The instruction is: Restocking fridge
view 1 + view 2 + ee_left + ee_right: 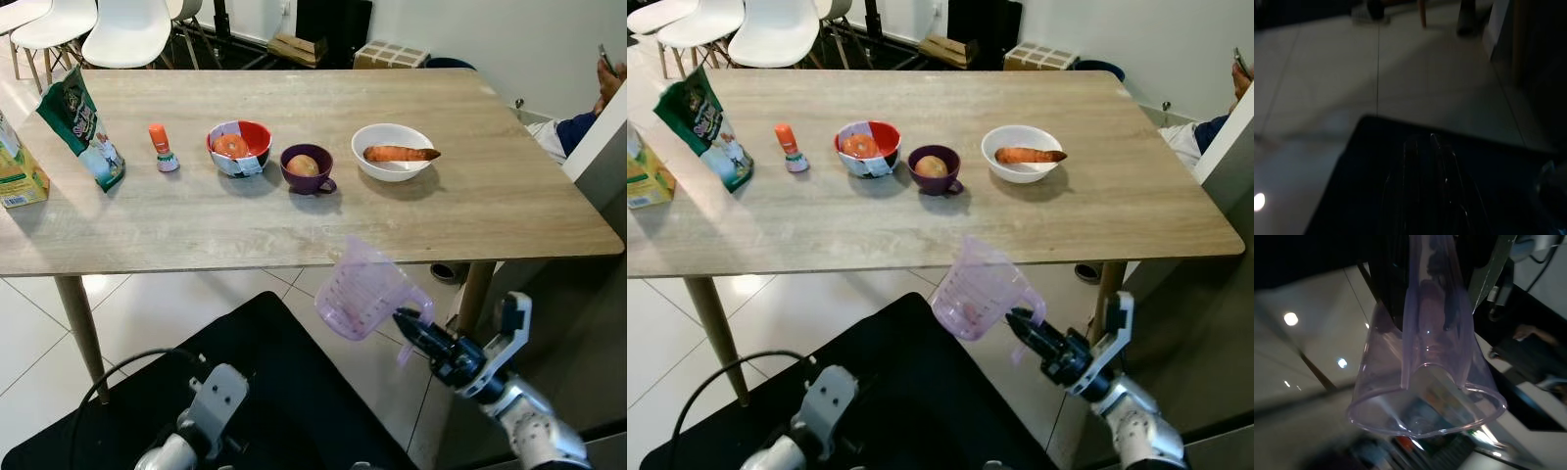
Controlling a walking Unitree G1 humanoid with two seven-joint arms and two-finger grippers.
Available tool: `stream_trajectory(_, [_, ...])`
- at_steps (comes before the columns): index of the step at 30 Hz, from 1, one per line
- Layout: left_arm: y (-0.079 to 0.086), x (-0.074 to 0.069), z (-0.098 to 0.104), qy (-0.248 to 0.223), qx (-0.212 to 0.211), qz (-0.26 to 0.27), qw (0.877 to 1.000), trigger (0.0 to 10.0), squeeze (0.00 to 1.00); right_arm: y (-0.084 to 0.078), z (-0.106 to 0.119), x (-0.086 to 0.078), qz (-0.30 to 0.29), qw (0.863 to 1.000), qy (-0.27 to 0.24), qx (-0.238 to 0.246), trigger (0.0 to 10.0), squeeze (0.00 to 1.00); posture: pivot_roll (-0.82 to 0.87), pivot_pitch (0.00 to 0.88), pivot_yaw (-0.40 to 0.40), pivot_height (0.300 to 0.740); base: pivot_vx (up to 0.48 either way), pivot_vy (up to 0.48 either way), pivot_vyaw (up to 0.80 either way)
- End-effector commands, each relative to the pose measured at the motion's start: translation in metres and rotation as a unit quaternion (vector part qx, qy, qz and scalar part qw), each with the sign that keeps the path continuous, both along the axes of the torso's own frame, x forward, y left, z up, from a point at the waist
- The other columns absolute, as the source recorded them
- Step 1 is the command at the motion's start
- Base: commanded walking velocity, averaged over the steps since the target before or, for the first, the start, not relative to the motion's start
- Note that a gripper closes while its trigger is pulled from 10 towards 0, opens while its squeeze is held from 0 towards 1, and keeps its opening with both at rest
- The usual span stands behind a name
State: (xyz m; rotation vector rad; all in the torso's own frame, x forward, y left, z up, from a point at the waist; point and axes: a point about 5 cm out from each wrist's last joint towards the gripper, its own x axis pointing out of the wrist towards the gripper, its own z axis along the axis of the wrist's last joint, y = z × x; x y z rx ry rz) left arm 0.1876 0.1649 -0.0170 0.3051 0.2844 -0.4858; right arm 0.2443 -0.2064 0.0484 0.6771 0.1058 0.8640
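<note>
Carrying looks the step in hand: right gripper (409, 324), jaws pinching the handle of a clear pitcher (361, 290), holds it off the desk's (294, 230) near edge; next, the fridge. Left gripper's (1425, 181) jaws: cannot tell.

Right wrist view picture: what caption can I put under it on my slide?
Right gripper holds a see-through purple measuring jug by its handle.

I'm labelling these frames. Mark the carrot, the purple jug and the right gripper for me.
carrot (396, 154): left eye view, middle of its body, in the white bowl.
purple jug (358, 291): left eye view, its clear side wall.
right gripper (409, 324): left eye view, between the fingertips at the jug's handle.
</note>
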Motion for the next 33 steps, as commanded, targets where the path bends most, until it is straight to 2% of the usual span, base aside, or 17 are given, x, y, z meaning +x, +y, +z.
stream_trajectory(1, [0.009,-0.01,-0.009,0.023,0.018,0.01,1.0,10.0,0.0,0.001,-0.013,-0.006,-0.006,0.999,0.024,-0.024,10.0,0.0,-0.06,0.114,-0.022,0.74,0.0,0.0,0.0])
stream_trajectory(2, [0.015,-0.014,-0.018,0.049,0.012,0.053,0.997,10.0,0.0,0.005,-0.031,-0.011,-0.02,0.997,0.061,-0.053,10.0,0.0,-0.05,0.113,-0.026,0.74,0.0,0.0,0.0])
stream_trajectory(4, [0.017,-0.016,-0.023,0.061,0.009,0.072,0.995,10.0,0.0,0.006,-0.038,-0.014,-0.027,0.995,0.079,-0.061,10.0,0.0,-0.05,0.112,-0.027,0.74,0.0,0.0,0.0])
stream_trajectory(7, [0.02,-0.02,-0.036,0.1,0.02,0.101,0.99,10.0,0.0,0.011,-0.059,-0.024,-0.033,0.987,0.117,-0.108,10.0,0.0,-0.05,0.11,-0.033,0.74,0.0,0.0,0.0])
stream_trajectory(8, [0.024,-0.022,-0.043,0.123,0.019,0.133,0.983,10.0,0.0,0.013,-0.067,-0.027,-0.047,0.979,0.14,-0.14,10.0,0.0,-0.04,0.112,-0.037,0.74,0.0,0.0,0.0])
stream_trajectory(9, [0.024,-0.022,-0.043,0.123,0.019,0.133,0.983,10.0,0.0,0.013,-0.067,-0.027,-0.047,0.979,0.14,-0.14,10.0,0.0,-0.04,0.112,-0.037,0.74,0.0,0.0,0.0])
stream_trajectory(10, [0.032,-0.025,-0.05,0.148,0.014,0.191,0.97,10.0,0.0,0.014,-0.08,-0.028,-0.09,0.96,0.177,-0.197,10.0,0.0,-0.05,0.113,-0.038,0.74,0.0,0.0,0.0])
stream_trajectory(13, [0.036,-0.026,-0.051,0.151,0.012,0.213,0.965,10.0,0.0,0.015,-0.084,-0.027,-0.112,0.951,0.188,-0.221,10.0,0.0,-0.06,0.114,-0.037,0.74,0.0,0.0,0.0])
stream_trajectory(14, [0.04,-0.025,-0.051,0.145,0.005,0.237,0.961,10.0,0.0,0.016,-0.087,-0.025,-0.145,0.941,0.204,-0.229,10.0,0.0,-0.07,0.117,-0.033,0.74,0.0,0.0,0.0])
stream_trajectory(17, [0.041,-0.018,-0.047,0.131,-0.056,0.301,0.943,10.0,0.0,0.016,-0.093,-0.017,-0.26,0.899,0.25,-0.248,10.0,0.0,-0.08,0.114,-0.021,0.74,0.0,0.0,0.0])
stream_trajectory(19, [0.038,-0.012,-0.045,0.124,-0.071,0.302,0.943,10.0,0.0,0.02,-0.093,-0.014,-0.28,0.886,0.256,-0.266,10.0,0.0,-0.08,0.109,-0.019,0.74,0.0,0.0,0.0])
stream_trajectory(23, [0.032,-0.005,-0.045,0.133,-0.066,0.282,0.948,10.0,0.0,0.027,-0.092,-0.01,-0.272,0.881,0.228,-0.312,10.0,0.0,-0.08,0.095,-0.015,0.74,0.0,0.0,0.0])
stream_trajectory(25, [0.031,-0.004,-0.048,0.144,-0.055,0.276,0.949,10.0,0.0,0.029,-0.094,-0.011,-0.269,0.874,0.224,-0.336,10.0,0.0,-0.08,0.084,-0.015,0.74,0.0,0.0,0.0])
stream_trajectory(28, [0.033,-0.002,-0.048,0.151,-0.05,0.286,0.945,10.0,0.0,0.028,-0.097,-0.014,-0.277,0.861,0.235,-0.356,10.0,0.0,-0.08,0.065,-0.017,0.74,0.0,0.0,0.0])
stream_trajectory(31, [0.035,0.0,-0.048,0.152,-0.051,0.298,0.941,10.0,0.0,0.028,-0.099,-0.015,-0.279,0.858,0.241,-0.358,10.0,0.0,-0.07,0.052,-0.019,0.74,0.0,0.0,0.0])
stream_trajectory(32, [0.036,0.002,-0.048,0.156,-0.053,0.308,0.937,10.0,0.0,0.024,-0.102,-0.018,-0.286,0.848,0.254,-0.366,10.0,0.0,-0.07,0.047,-0.02,0.74,0.0,0.0,0.0])
stream_trajectory(33, [0.036,0.002,-0.048,0.156,-0.053,0.308,0.937,10.0,0.0,0.024,-0.102,-0.018,-0.286,0.848,0.254,-0.366,10.0,0.0,-0.07,0.047,-0.02,0.74,0.0,0.0,0.0])
